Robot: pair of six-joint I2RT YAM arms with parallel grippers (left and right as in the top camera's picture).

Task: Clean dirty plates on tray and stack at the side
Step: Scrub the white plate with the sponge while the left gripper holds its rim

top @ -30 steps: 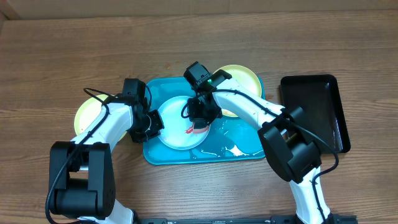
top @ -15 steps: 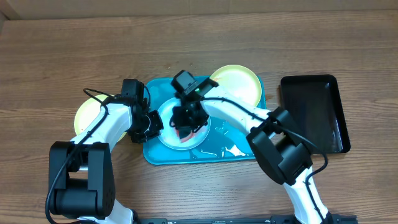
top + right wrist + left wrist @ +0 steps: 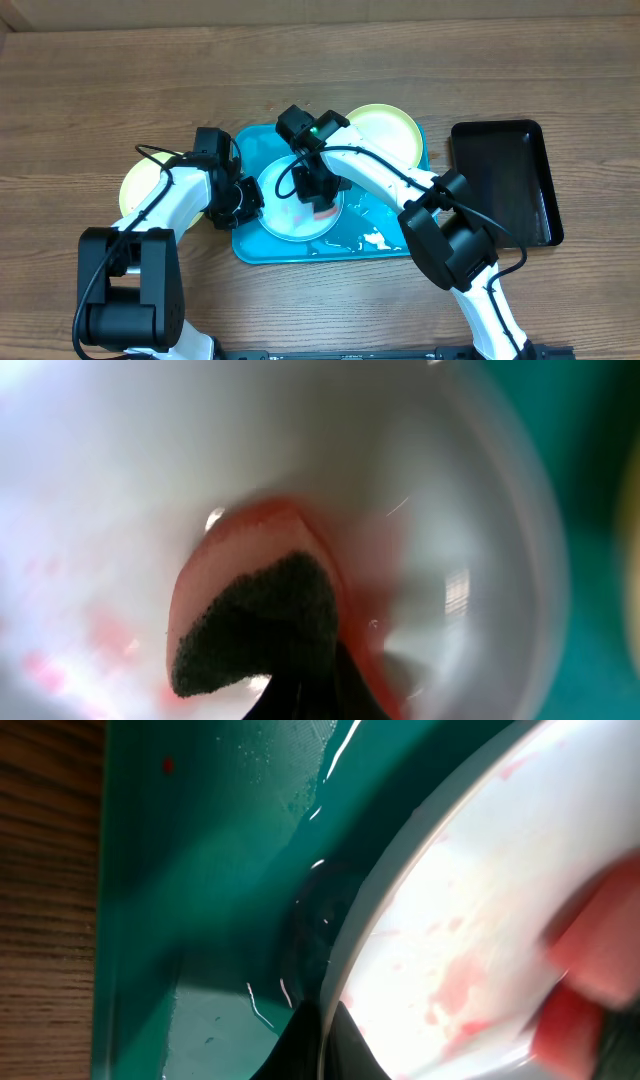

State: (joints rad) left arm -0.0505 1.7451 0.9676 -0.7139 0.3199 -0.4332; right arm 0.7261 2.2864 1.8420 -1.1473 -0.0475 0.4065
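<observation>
**Q:** What has changed?

**A:** The right pincer (image 3: 320, 195), clamped on a red sponge (image 3: 322, 211), has swept from the left half of the light-blue plate (image 3: 280, 222) toward its right. The left pincer (image 3: 246, 200) is closed on the plate's rim, on the tray (image 3: 400, 232). Wiping seems mid-course, since faint smears remain.

**Q:** What is obscured?

**A:** The plate surface beneath the sponge. Farther off, the yellow-green plate (image 3: 390, 128) is part-hidden by the right arm.
</observation>
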